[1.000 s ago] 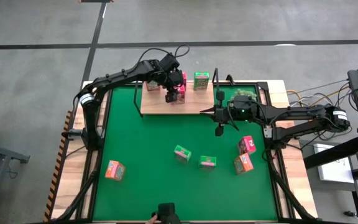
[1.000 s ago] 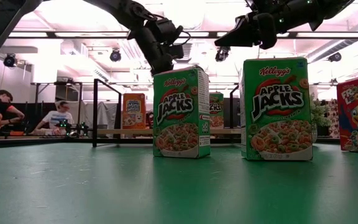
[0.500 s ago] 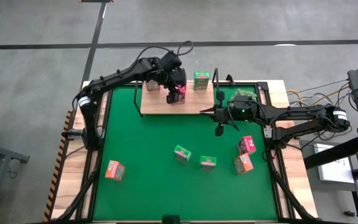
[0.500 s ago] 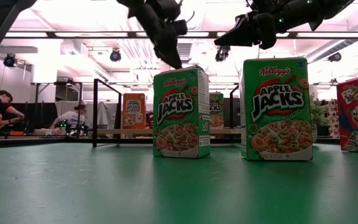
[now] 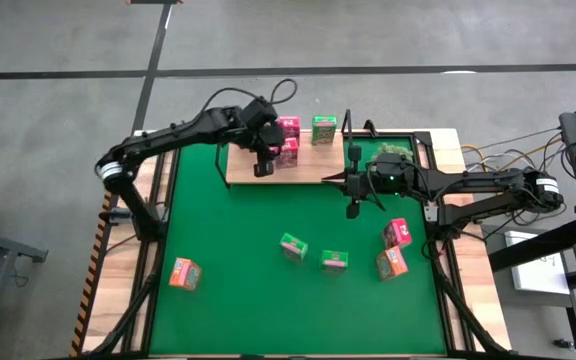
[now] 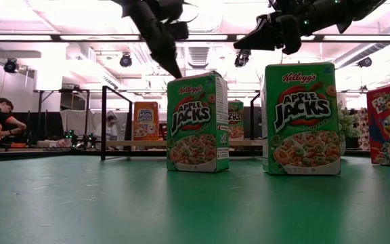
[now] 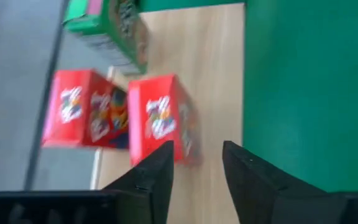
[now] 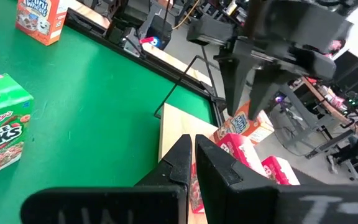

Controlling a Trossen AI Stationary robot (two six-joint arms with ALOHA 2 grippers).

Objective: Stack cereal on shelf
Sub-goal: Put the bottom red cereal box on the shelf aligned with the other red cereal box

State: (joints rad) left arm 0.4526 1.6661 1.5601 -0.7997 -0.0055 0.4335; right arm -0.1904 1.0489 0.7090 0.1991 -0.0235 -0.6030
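The shelf [image 5: 308, 172] is a light wooden board at the mat's far edge. On it stand two pink cereal boxes [image 5: 288, 126] [image 5: 288, 150], a green one [image 5: 323, 130] and an orange one [image 8: 248, 124]. My left gripper [image 5: 262, 168] hangs open above the board's left front. In its wrist view the nearer pink box [image 7: 160, 118] stands just beyond its fingertips [image 7: 197, 149], with nothing between them. My right gripper [image 5: 351, 205] is shut and holds nothing, above the mat by the shelf's right front corner. Loose boxes stand on the mat: two green [image 5: 293, 246] [image 5: 334, 261], one pink [image 5: 398, 232], two orange [image 5: 392, 263] [image 5: 184, 272].
Thin black wire uprights [image 5: 348, 125] rise at the shelf's sides. A fuzzy plant ball [image 5: 396, 152] sits at the far right behind my right arm. In the low view the two green boxes [image 6: 197, 122] [image 6: 301, 118] stand close in front. People sit in the room beyond the table.
My left gripper has drawn back from the nearer pink box on the shelf, rising and going toward the table's left and near edges. That box stays standing on the board beside the other pink one. My right arm has kept still.
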